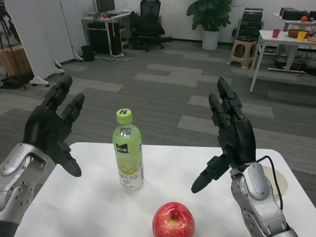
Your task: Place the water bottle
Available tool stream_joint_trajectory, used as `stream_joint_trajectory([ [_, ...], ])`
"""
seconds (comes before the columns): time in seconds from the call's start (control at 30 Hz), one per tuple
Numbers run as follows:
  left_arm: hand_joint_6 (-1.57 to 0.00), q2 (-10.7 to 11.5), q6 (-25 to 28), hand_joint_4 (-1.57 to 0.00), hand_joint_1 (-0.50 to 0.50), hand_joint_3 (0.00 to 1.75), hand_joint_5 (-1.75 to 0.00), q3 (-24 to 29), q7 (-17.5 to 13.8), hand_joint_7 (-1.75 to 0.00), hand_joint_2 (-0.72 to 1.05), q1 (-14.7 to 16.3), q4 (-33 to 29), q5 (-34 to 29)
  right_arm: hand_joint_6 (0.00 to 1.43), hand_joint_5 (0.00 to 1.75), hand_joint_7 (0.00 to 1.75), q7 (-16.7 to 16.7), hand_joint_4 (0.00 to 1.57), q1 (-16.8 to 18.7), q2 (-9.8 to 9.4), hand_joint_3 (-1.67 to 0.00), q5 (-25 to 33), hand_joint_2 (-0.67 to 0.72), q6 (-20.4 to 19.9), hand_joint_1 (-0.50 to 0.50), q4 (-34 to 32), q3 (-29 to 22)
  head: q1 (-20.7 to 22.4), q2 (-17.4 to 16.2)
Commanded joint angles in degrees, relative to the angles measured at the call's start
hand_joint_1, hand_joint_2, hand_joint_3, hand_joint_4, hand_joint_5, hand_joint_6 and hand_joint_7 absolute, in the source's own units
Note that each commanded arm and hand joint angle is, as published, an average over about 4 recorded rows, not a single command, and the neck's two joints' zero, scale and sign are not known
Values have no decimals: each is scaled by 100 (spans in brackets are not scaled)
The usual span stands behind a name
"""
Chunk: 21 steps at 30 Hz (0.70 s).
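- So the water bottle (128, 152) is standing upright on the white table (89, 207), roughly mid-table and a bit toward the far edge. Green cap, pale greenish label, nothing touching it.
- Left hand (52, 126) is hovering to the left of the bottle, well clear of it. Fingers are spread and pointing up and away, thumb sticking down toward the table, and there's nothing in it.
- Right hand (229, 136) is on the other side of the bottle, also well apart from it. Same deal: fingers stretched upward and apart, thumb angled down and in toward the bottle, holding nothing. A black cable runs off its wrist.
- The bottle sits between the two hands, somewhat closer to the left one.
- There's a red apple (173, 220) on the table too, nearer the robot than the bottle and a little to its right. Not touching the bottle.
- A pale round disc (277, 181) lies flat on the table far right of the bottle, partly hidden behind the right forearm. Can't tell what it is.
- Way behind the bottle it's office floor: a black chair (149, 19) by a desk, a big potted plant (211, 19), a small stool (244, 51), and off to the right another white table (284, 40) with a pink cup (276, 33) and an orange bowl (296, 33) on it.
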Motion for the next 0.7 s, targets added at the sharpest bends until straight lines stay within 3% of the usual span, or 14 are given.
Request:
stream_joint_trajectory([
  [0.03,0,72,48,0,-48,9,0,116,14,0,-64,19,-146,80,0,0,0,5,0,-70,-24,0,24,66,-28,-46,-48,6,-44,37],
  [0.7,0,43,121,0,-48,9,0,-137,14,0,-64,-189,-111,106,0,0,0,23,0,-149,-40,0,87,65,-28,-46,134,59,-183,-26],
])
